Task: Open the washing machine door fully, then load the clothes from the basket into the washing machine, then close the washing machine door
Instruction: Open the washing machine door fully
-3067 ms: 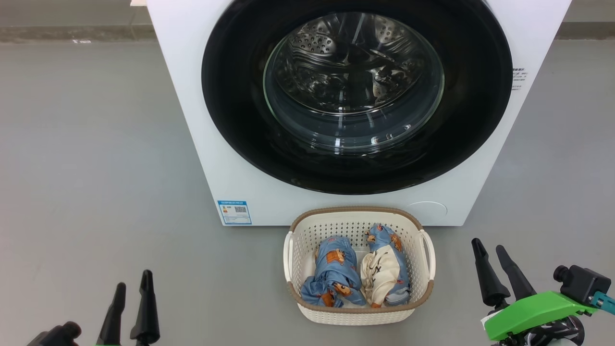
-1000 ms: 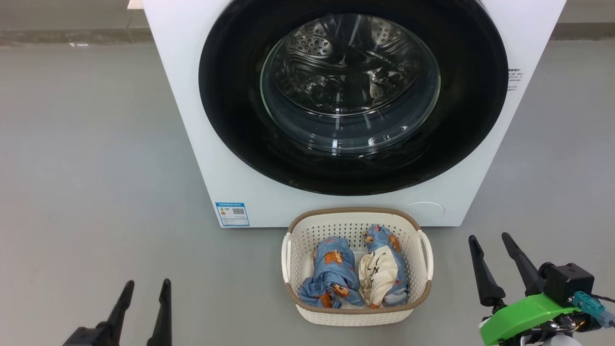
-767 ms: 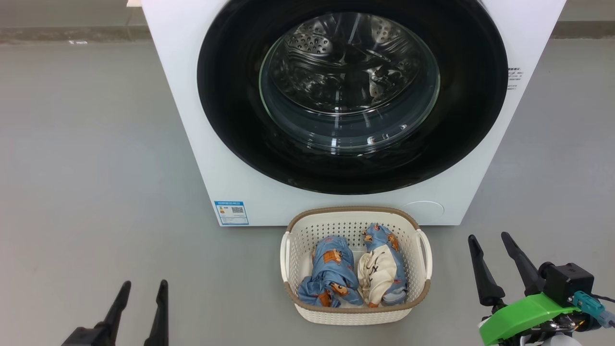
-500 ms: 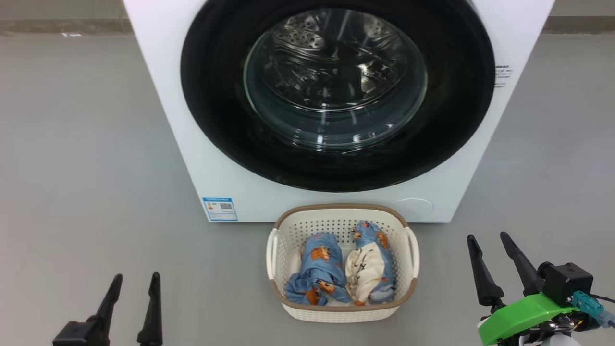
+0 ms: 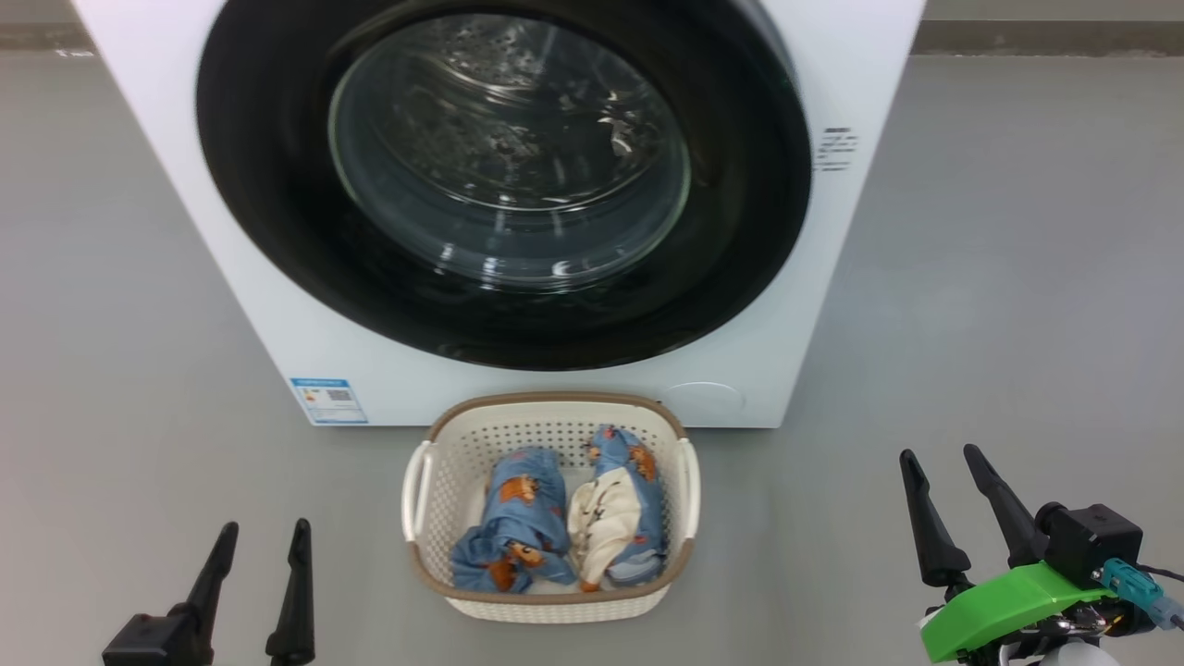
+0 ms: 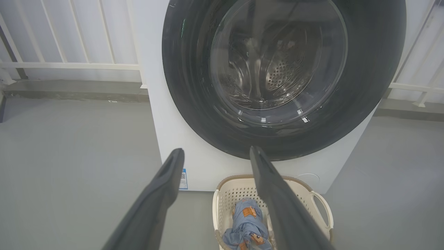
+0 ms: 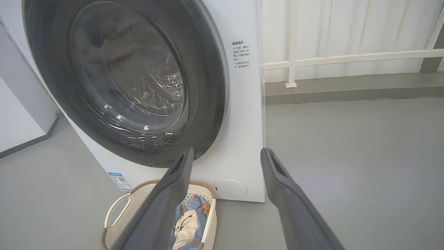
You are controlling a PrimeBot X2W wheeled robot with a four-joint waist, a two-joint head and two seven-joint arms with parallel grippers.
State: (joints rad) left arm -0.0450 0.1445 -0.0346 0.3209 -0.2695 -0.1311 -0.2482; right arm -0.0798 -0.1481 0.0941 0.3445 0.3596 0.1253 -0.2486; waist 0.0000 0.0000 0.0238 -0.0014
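The white washing machine (image 5: 832, 55) stands ahead with its black-rimmed door (image 5: 731, 231) shut against the front; the glass bowl (image 5: 509, 157) shows the steel drum behind it. On the floor before it sits the cream basket (image 5: 546, 606) holding two rolled light blue clothes (image 5: 513, 532), the right one with a cream panel (image 5: 606, 518). My left gripper (image 5: 264, 536) is open at the lower left, my right gripper (image 5: 939, 458) open at the lower right, both low and apart from the basket. In the wrist views the door (image 6: 194, 86) (image 7: 208, 86) rises beyond my open fingers (image 6: 163, 194) (image 7: 288, 194).
Grey floor (image 5: 999, 277) spreads to both sides of the machine. A blue label (image 5: 328, 400) marks its lower left corner, a round cover (image 5: 705, 399) its lower right. White railing (image 7: 347, 57) and a low kerb (image 6: 69, 90) run behind.
The whole head picture has slid left, so the camera turned right; machine and basket stay put. Both grippers hold nearly the same low places and stay open.
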